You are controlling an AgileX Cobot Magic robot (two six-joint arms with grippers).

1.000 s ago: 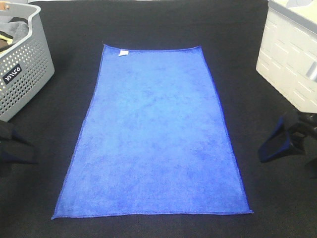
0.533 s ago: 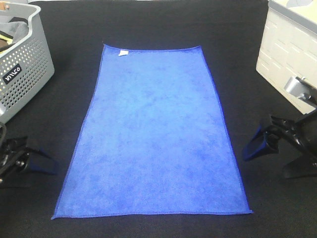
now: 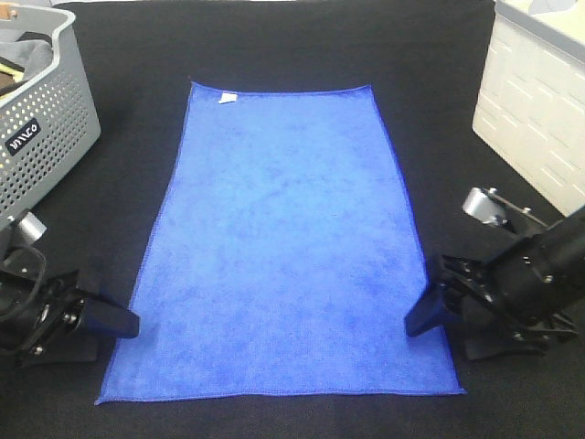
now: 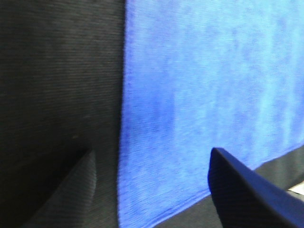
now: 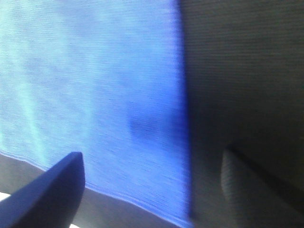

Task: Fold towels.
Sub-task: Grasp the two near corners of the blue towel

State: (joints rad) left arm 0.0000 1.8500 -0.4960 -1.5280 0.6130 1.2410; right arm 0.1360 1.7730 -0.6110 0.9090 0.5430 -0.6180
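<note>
A blue towel (image 3: 283, 247) lies flat on the black table, its white tag at the far left corner. My left gripper (image 3: 123, 329) is open and empty, low at the towel's left edge near the front corner. My right gripper (image 3: 422, 322) is open and empty at the towel's right edge near the front. In the left wrist view the gripper (image 4: 152, 161) has its jaws apart astride the towel's edge (image 4: 204, 71). In the right wrist view the gripper (image 5: 152, 161) likewise straddles the towel's edge (image 5: 95, 71).
A grey perforated laundry basket (image 3: 46, 119) with cloth inside stands at the back left. A white crate (image 3: 535, 101) stands at the back right. The black table cloth (image 3: 274, 37) surrounds the towel.
Both arms have moved inward from the table's sides and lowered to the towel's left and right edges near the front. The towel has not moved.
</note>
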